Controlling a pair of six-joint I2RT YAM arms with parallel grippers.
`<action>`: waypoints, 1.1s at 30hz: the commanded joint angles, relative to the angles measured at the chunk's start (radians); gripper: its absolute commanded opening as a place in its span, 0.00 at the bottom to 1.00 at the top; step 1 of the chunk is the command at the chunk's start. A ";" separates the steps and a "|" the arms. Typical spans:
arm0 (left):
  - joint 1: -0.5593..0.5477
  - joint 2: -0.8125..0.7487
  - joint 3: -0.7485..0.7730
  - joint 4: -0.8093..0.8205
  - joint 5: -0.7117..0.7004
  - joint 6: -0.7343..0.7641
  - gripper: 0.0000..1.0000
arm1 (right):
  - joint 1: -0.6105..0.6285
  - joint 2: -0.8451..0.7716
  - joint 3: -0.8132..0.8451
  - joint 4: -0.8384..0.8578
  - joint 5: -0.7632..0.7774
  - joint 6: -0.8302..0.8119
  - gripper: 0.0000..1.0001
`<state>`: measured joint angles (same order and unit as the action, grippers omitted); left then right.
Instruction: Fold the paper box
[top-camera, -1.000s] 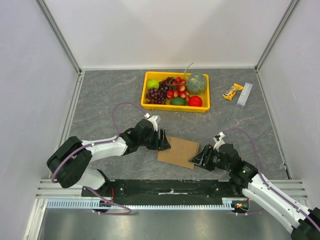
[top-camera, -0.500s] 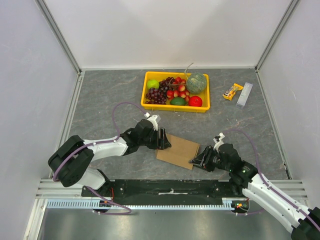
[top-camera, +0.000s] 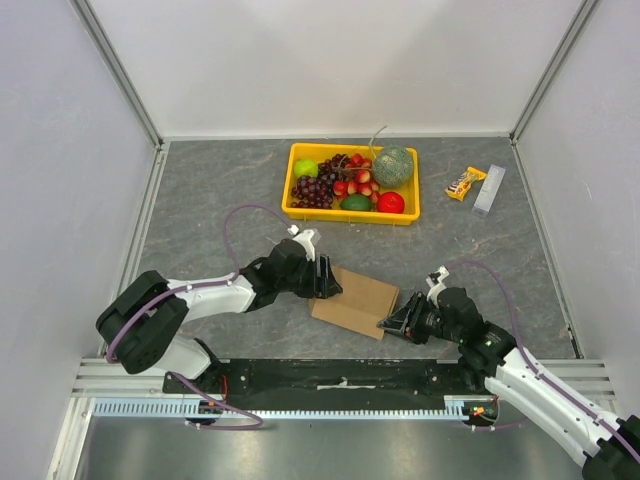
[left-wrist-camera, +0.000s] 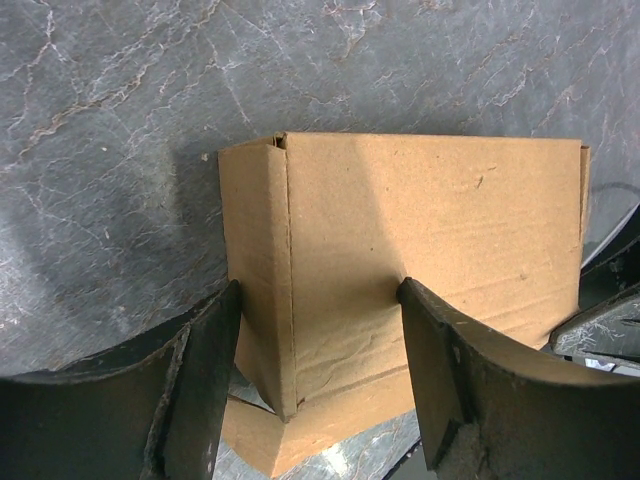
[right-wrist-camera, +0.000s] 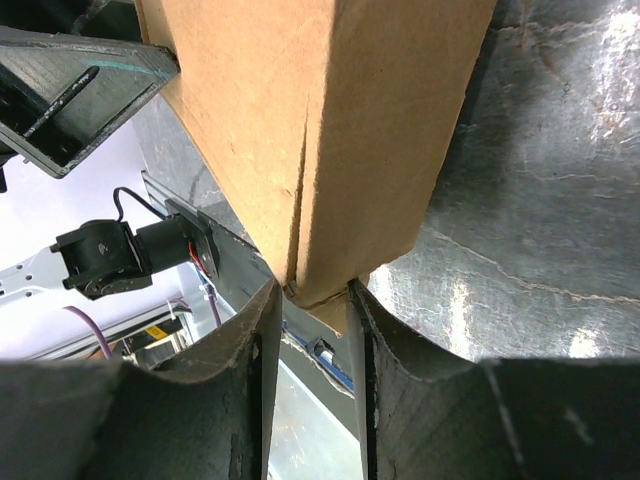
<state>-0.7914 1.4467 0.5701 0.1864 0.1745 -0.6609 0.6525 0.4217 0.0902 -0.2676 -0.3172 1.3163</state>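
Right tool (right-wrist-camera: 310, 292) tighter on paper box (right-wrist-camera: 330, 120)

Robot lab cell: white enclosure walls (top-camera: 330, 60), aluminium frame posts (top-camera: 117, 70), grey marbled tabletop (top-camera: 210, 180), mounting rail (top-camera: 340, 405).

The grey table (top-camera: 200, 200) carries a yellow tray (top-camera: 350, 216) (holding fruit (top-camera: 392, 166)), a snack bar (top-camera: 465, 183) and the paper box (top-camera: 355, 302).

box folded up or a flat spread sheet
Folded up, not spread: in the left wrist view the box has a narrow side creased off its wide face. Whether its ends are shut, cannot tell.
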 joint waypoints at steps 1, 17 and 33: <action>-0.017 0.021 -0.027 -0.065 0.008 0.006 0.70 | 0.002 -0.015 0.006 -0.065 -0.042 0.028 0.39; -0.014 -0.273 0.002 -0.335 -0.148 0.009 0.77 | 0.002 0.008 0.065 -0.171 0.070 -0.061 0.39; -0.045 -0.551 -0.202 -0.269 -0.026 -0.085 0.78 | 0.002 0.008 0.082 -0.156 0.075 -0.101 0.42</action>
<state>-0.8200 0.9600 0.3885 -0.1104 0.1200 -0.6861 0.6525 0.4370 0.1299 -0.4171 -0.2604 1.2404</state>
